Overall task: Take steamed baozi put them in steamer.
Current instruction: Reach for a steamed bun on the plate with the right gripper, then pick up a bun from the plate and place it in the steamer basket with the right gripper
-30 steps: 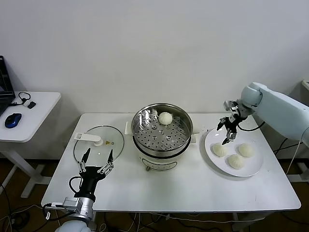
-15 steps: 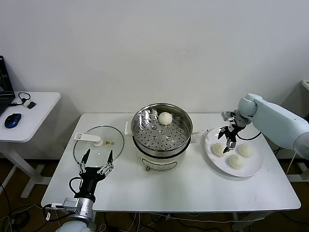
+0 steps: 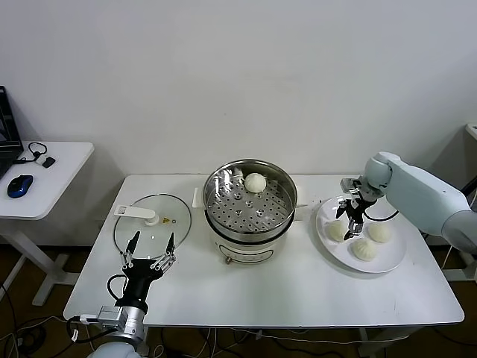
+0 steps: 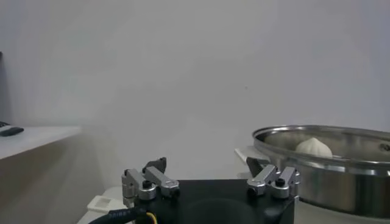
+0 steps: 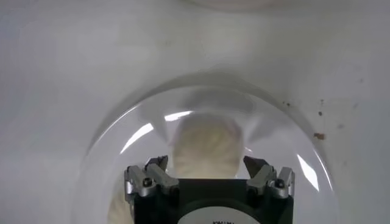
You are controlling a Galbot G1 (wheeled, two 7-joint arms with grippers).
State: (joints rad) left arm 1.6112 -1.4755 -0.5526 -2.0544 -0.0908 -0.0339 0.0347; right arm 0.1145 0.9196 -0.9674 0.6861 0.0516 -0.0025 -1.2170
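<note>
Right gripper has dropped onto the plate, jaws wide, straddling a baozi | steamer lies toward table centre; you lift left | left gripper open, parked by the front-left corner.

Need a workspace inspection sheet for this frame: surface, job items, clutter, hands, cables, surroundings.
Surface: white rectangular table, bare at the front.
Job's things: one cream-white round bun lies in the shiny steel steamer pot; three cream-white buns lie on the white round plate.
Clutter: flat round glass lid lies left of the pot.
Hands: right hand open, straddling the plate bun nearest the pot; left hand open, parked at the front left, over the lid's near edge.
Cables: black cable loops at the left wrist; more hang under the table.
Surroundings: white side desk with blue mouse; plain white wall.
</note>
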